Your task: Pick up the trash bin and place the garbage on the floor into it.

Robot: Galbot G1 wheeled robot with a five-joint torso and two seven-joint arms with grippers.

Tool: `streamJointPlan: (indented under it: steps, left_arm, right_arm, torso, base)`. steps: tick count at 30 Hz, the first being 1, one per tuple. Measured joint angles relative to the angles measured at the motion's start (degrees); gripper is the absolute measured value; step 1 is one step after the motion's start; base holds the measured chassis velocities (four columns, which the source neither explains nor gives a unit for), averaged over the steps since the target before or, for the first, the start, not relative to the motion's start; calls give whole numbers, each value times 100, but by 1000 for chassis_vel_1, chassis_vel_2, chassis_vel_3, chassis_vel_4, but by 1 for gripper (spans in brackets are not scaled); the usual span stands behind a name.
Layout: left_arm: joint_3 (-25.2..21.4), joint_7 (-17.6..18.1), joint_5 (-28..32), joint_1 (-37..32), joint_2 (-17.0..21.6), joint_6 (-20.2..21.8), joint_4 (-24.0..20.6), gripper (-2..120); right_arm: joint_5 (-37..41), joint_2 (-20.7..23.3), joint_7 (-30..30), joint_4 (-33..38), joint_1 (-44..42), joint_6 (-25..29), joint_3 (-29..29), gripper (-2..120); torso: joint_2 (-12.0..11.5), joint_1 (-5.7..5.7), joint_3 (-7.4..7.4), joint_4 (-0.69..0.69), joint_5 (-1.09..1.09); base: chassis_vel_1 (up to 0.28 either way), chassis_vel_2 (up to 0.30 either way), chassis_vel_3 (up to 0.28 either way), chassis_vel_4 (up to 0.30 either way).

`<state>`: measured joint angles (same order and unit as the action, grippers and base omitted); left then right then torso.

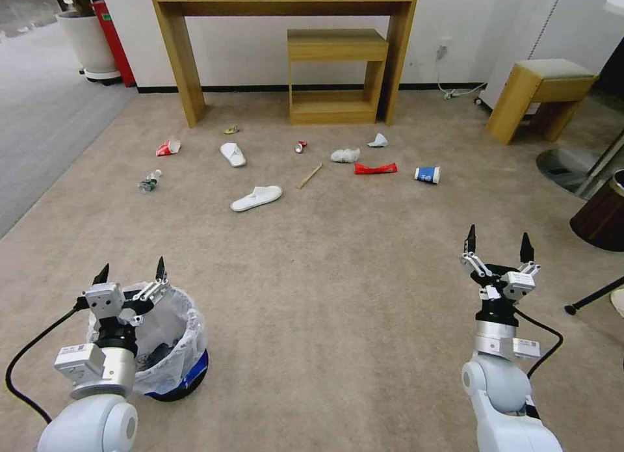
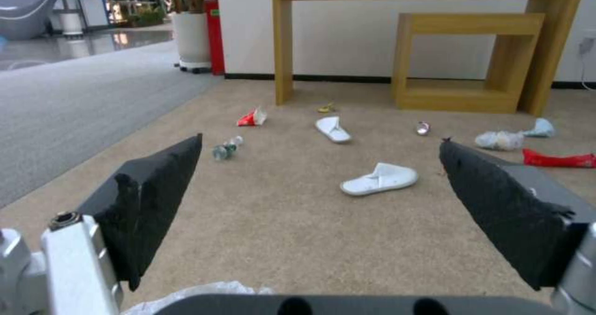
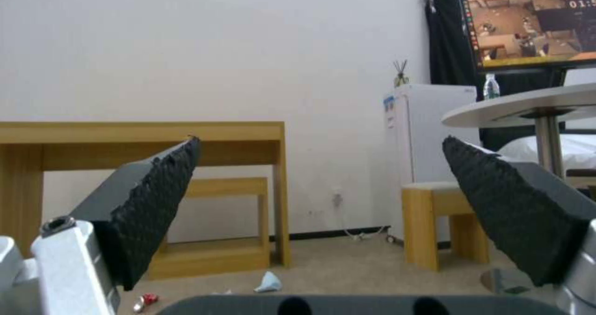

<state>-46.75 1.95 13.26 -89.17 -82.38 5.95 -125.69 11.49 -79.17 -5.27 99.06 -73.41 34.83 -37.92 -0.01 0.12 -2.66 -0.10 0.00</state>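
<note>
Trash bin [image 1: 179, 348], small, round and dark with a blue base and a crinkled translucent white liner, stands on the beige-brown short-pile carpet floor [image 1: 338, 296] at the robot's near left. It has not been lifted: its base rests flat on the carpet. The left hand [image 1: 132, 270] is held level over its left and far side with both black padded fingers spread wide and nothing between them, which reads as an approach for gripping the rim; the left wrist view shows a scrap of the white liner [image 2: 205, 291] just under the hand, so the wall is close beneath it.

The right hand [image 1: 498, 240] is held out on the other side, well apart from the bin, fingers likewise spread and empty, probably kept free to gather litter once the bin is carried.

That litter lies farther ahead in a loose band before the light wooden table [image 1: 286, 23]: two white slippers [image 1: 256, 198], a red wrapper [image 1: 375, 168], a blue paper cup [image 1: 427, 174], a red-and-white carton [image 1: 168, 147], a crushed clear bottle [image 1: 149, 181], a red can [image 1: 300, 146], a wooden stick [image 1: 310, 175] and crumpled tissues [image 1: 345, 155]. All of it is out of reach from here, so I judge the bin must be brought to it.
</note>
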Motion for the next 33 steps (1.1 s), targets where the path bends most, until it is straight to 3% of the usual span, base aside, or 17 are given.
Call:
streamJointPlan:
  steps: [7, 21, 33]
  left_arm:
    - [-11, -13, -7, -4, -12, -26, 0, 100]
    - [17, -64, -92, 12, -75, -100, 69, 100]
    - [19, -67, -99, 29, -76, -110, 108, 100]
  right_arm:
    - [-25, -2, 69, -38, -6, 9, -9, 91]
    - [-39, -3, 158, -139, -24, 99, -57, 90]
    - [-111, -33, 182, -217, -12, 151, -57, 90]
  torso:
    - [0, 0, 0, 0, 0]
    - [0, 0, 0, -1, 0]
    - [0, 0, 0, 1, -1]
  base:
    - [0, 0, 0, 0]
    - [17, 20, -16, -20]
    - [101, 112, -109, -97]
